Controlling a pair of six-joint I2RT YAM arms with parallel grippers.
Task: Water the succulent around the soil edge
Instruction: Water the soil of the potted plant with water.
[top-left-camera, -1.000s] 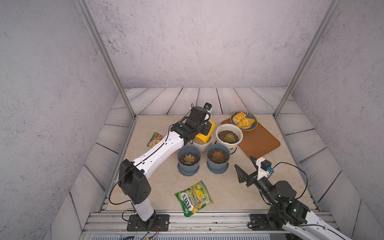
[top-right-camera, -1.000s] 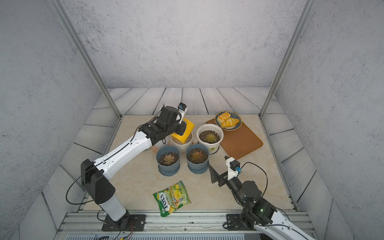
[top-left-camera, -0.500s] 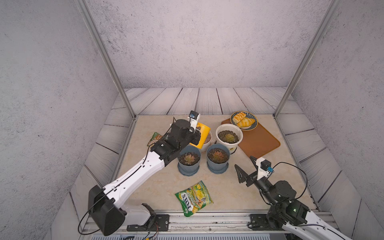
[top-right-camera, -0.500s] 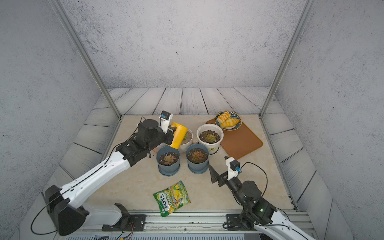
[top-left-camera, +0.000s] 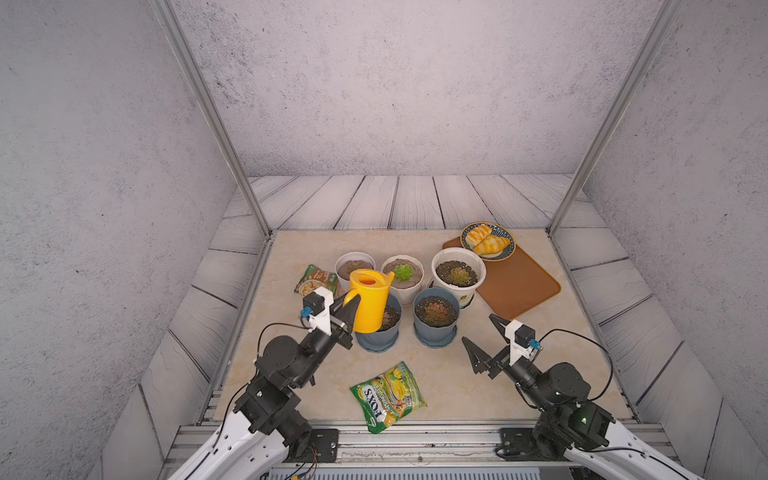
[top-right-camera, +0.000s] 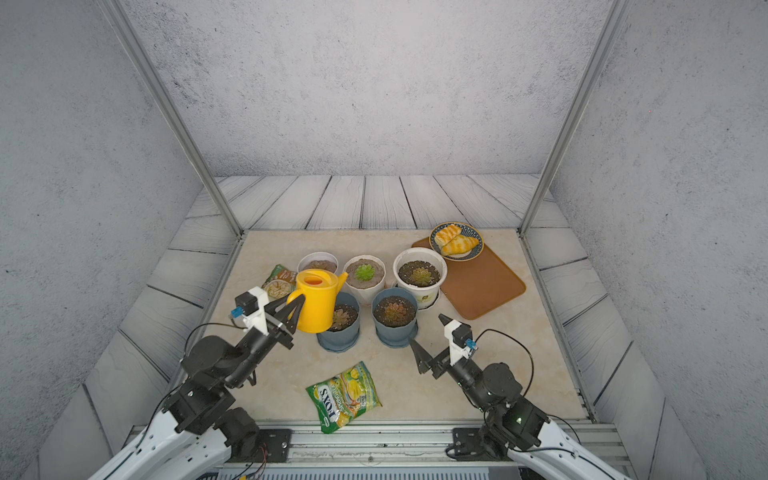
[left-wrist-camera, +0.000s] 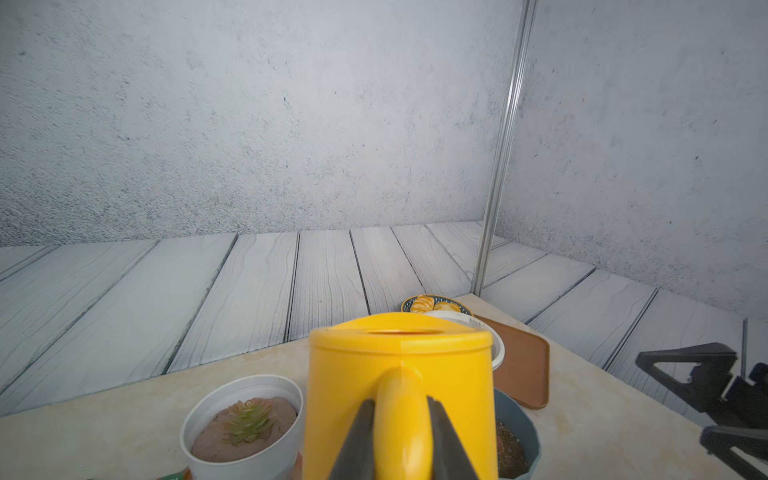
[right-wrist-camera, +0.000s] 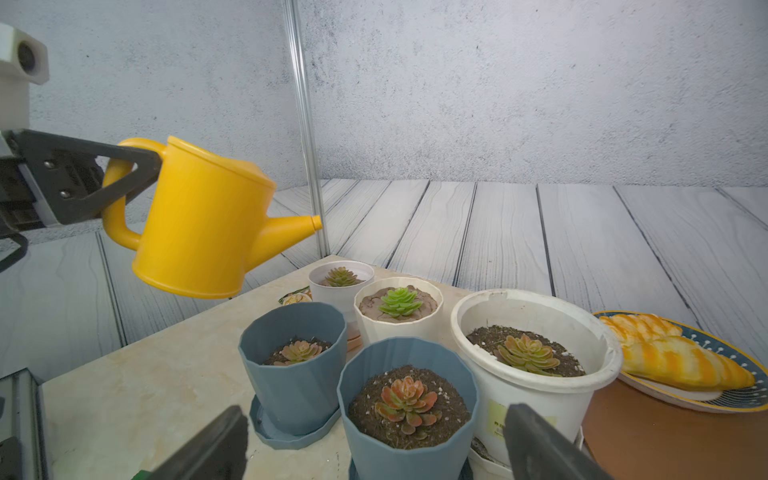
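A yellow watering can (top-left-camera: 370, 303) (right-wrist-camera: 203, 224) hangs nearly upright above the left blue pot (top-left-camera: 380, 334), its spout pointing at the back pots. My left gripper (top-left-camera: 353, 305) (left-wrist-camera: 401, 405) is shut on the can's handle, one finger on each side. No water shows at the spout. Several potted succulents stand in a cluster: a pink one (right-wrist-camera: 405, 401) in the right blue pot (top-left-camera: 436, 320), a green one (right-wrist-camera: 400, 302) in a ribbed white pot, another (right-wrist-camera: 525, 353) in a large white pot. My right gripper (top-left-camera: 478, 329) (right-wrist-camera: 374, 411) stands open in front of the right blue pot, holding nothing.
A green-yellow snack bag (top-left-camera: 388, 397) lies near the table's front edge and a second bag (top-left-camera: 316, 280) lies left of the pots. A brown board (top-left-camera: 519, 286) at the back right carries a plate of bread (top-left-camera: 488, 241). Metal frame posts stand at both back corners.
My left arm has drawn back toward the front with the can, from over the back pots to above the left blue pot. The right arm has moved only slightly.
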